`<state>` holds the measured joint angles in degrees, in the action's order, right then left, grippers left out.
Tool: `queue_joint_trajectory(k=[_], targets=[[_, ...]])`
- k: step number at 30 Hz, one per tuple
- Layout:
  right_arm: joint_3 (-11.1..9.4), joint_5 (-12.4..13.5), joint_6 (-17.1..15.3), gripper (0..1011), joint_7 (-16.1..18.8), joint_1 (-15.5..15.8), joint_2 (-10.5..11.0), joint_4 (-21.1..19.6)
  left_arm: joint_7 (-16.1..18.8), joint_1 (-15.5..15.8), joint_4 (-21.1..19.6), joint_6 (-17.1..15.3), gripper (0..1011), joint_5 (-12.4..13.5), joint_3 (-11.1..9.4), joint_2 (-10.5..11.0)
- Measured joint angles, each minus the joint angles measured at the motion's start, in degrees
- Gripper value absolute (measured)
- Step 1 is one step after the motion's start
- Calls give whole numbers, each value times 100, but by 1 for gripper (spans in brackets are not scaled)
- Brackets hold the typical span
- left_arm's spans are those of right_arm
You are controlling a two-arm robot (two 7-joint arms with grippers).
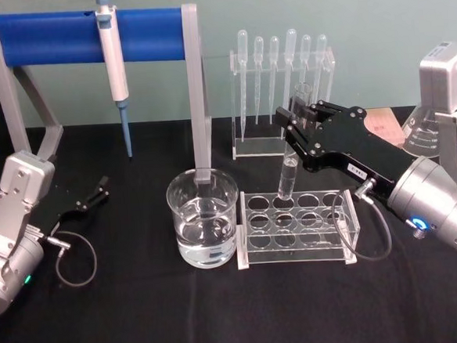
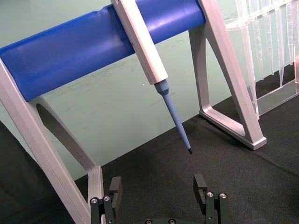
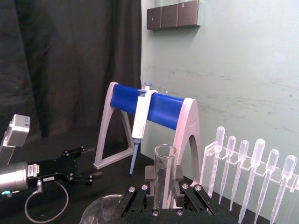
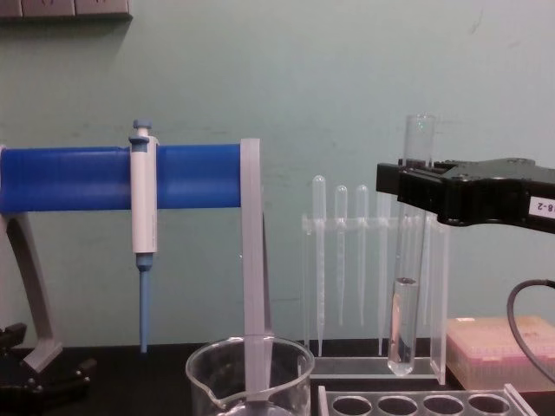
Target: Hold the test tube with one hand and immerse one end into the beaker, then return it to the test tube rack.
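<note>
We read one text only: the small white label (image 4: 540, 206) on the black right gripper (image 4: 414, 180) shows "8-2" in the chest view, though the first character could be a "B", and the same label is too small to read in the head view. A white label (image 3: 45, 178) on the black left gripper (image 3: 92, 162) and the printed white scale marks on the clear glass flask (image 1: 424, 136) at the table's right edge are not legible to us.
</note>
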<state>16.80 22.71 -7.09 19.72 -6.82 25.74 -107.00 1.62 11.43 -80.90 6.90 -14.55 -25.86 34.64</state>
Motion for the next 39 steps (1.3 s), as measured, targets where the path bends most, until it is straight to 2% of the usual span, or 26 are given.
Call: queue_joint_trajectory(k=[39], targets=[[-6,0,9,226,7,7,-3,-8,0,0,0,0,1000,0,0,0]])
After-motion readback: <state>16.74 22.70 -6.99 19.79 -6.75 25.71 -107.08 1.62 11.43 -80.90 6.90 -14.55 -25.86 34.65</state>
